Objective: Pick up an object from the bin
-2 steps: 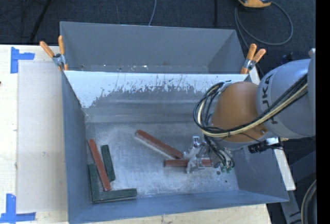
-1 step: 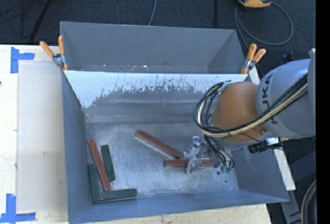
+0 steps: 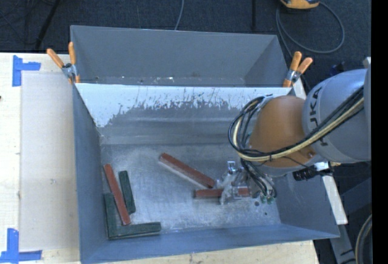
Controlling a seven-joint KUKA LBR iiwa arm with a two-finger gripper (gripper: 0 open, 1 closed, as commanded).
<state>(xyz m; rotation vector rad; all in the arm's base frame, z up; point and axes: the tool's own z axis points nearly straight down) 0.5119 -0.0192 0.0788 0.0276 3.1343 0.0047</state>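
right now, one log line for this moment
gripper low in grey metal bin, right side | at short reddish-brown flat bar | long reddish-brown slat beside it

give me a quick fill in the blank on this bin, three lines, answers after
1. As the camera sees it, the claw is down in the ___ half of the bin.
2. The short reddish-brown stick lies just to the ___ of the claw in that view.
3. The dark sticks in the near-left corner are ___, not reddish-brown.

Missing words: right; left; green.
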